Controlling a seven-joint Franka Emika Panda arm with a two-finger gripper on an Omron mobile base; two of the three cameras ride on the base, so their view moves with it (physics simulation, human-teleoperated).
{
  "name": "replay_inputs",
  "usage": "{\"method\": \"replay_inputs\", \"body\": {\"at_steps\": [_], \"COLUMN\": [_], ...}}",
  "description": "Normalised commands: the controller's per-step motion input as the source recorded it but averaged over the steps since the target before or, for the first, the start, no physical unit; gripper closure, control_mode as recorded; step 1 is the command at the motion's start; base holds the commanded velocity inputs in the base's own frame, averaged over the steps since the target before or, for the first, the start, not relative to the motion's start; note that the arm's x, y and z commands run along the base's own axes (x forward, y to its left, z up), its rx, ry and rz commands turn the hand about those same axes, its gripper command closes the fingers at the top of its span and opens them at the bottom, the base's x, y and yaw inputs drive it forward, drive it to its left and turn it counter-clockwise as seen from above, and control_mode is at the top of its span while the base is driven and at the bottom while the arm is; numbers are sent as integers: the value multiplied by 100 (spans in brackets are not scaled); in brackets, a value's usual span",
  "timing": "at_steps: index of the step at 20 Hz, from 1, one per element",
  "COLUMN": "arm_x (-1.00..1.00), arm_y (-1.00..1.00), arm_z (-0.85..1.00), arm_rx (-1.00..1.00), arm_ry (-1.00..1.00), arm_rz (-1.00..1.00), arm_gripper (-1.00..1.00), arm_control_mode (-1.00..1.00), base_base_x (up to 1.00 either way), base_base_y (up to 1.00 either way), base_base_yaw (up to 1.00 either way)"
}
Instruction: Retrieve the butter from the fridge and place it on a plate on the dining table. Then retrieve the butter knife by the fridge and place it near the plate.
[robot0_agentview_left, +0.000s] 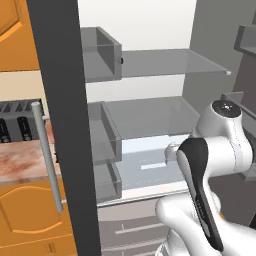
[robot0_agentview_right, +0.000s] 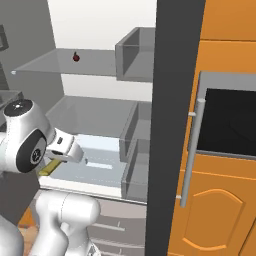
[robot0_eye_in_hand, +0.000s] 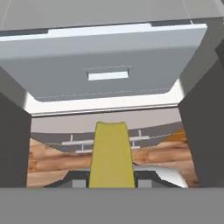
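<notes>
Butter (robot0_eye_in_hand: 110, 155) sits clamped in my end effector (robot0_eye_in_hand: 111, 181), jaws nearly closed on its sides, held just in front of the open fridge (robot0_agentview_left: 150, 120) at the lower shelf's edge. I judge it light, soft and greasy, so keep the squeeze gentle. Grip stays mid-block on the flat sides.

I see orange wooden cabinets (robot0_agentview_left: 20, 220) on both sides, a black toaster (robot0_agentview_left: 17, 125) on a pink marbled counter (robot0_agentview_left: 25, 165), a black oven window (robot0_agentview_right: 230, 122) in the cabinets, a cream wall (robot0_agentview_left: 20, 85) and a wooden floor (robot0_eye_in_hand: 48, 159).
</notes>
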Motion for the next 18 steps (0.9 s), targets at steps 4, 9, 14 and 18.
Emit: {"method": "replay_inputs", "body": {"at_steps": [4,9,14,18], "arm_x": [0,0,0,0], "arm_y": [0,0,0,0], "arm_z": [0,0,0,0], "arm_rx": [0,0,0,0], "arm_ry": [0,0,0,0], "arm_rz": [0,0,0,0], "arm_gripper": [100,100,100,100], "arm_control_mode": [100,100,100,100], "base_base_x": [-74,-76,-67,-55], "base_base_y": [0,0,0,0], "base_base_yaw": [0,0,0,0]}}
